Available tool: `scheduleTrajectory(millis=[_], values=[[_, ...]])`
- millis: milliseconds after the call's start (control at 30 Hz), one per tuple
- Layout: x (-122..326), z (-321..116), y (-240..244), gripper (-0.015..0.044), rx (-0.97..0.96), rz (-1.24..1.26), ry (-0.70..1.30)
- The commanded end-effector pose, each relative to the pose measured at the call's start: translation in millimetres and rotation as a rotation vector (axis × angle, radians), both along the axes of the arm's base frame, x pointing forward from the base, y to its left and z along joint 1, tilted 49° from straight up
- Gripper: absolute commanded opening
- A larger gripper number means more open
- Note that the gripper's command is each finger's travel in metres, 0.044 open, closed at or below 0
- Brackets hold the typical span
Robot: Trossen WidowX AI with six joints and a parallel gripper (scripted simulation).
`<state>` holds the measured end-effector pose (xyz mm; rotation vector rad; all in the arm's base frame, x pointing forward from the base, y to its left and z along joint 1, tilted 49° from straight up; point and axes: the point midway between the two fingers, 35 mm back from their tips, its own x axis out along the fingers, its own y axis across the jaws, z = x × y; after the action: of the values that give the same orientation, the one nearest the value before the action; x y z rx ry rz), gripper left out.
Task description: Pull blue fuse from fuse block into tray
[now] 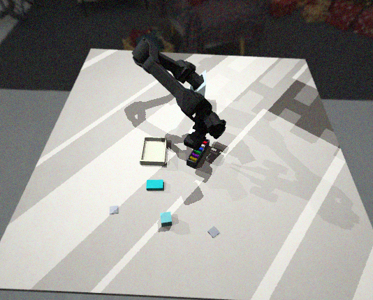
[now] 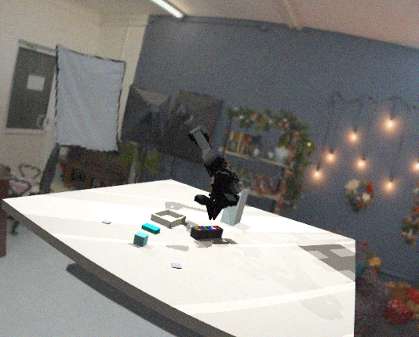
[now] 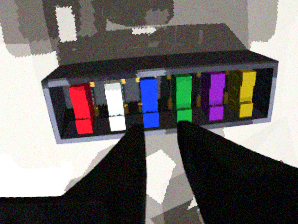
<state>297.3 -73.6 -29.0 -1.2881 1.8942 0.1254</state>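
The black fuse block [image 1: 191,163] [image 2: 205,234] [image 3: 125,71] stands on the table. The blue fuse [image 1: 201,148] [image 3: 149,95] sits in it, between the white fuse [image 3: 114,100] and the green fuse [image 3: 183,92]. The red fuse [image 3: 80,102], purple fuse [image 3: 216,92] and yellow fuse [image 3: 246,90] are also in the block. My gripper [image 2: 213,218] [image 3: 160,132] is open a little and empty, with its tips above the block. In the wrist view the tips appear near the lower ends of the blue and green fuses. The tray [image 1: 154,163] [image 2: 162,222] is empty. The top view hides the fingertips.
A turquoise slab [image 1: 155,184] [image 2: 151,228] and a light teal cube [image 1: 165,218] [image 2: 140,239] lie in front of the tray. Two small grey tiles [image 1: 114,210] [image 1: 214,231] lie farther out. A pale blue upright panel [image 2: 234,210] stands behind the block.
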Motion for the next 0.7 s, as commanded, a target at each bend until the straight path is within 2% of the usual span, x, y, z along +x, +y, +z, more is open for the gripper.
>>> scheduleTrajectory(millis=[0, 667], values=[[-1.6, -0.7, 1.2, 0.0074, -0.002, 0.014, 0.018], [-3.8, -12.5, -12.2, 0.0074, -0.002, 0.014, 0.018]])
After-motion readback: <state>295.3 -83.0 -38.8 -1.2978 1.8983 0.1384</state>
